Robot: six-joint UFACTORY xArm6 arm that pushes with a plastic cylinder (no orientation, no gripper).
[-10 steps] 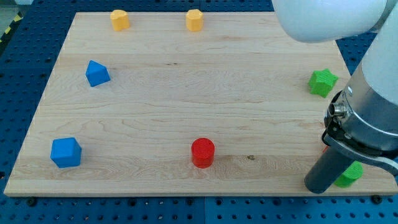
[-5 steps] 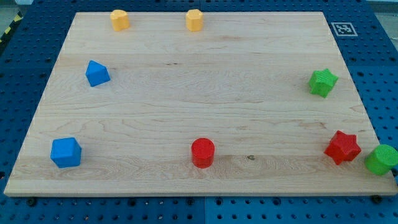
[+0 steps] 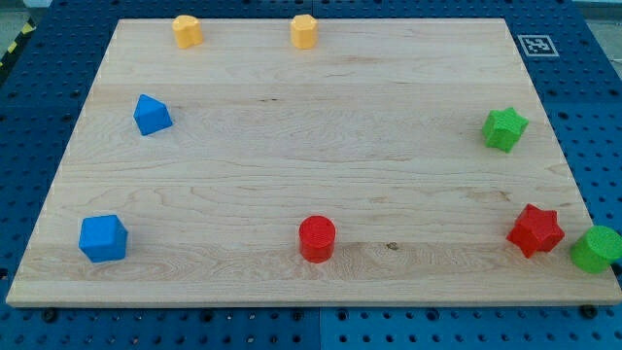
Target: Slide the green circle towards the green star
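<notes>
Wooden board [image 3: 292, 146], corner marker tag [image 3: 535, 45], no readable text

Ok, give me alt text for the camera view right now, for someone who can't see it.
A green circle sits at the board's right edge beside a red star, with the green star further toward the view's top. My tip is not in view.

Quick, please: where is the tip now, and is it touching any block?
My tip: not in view; whether it touches the green circle block cannot be told.
</notes>
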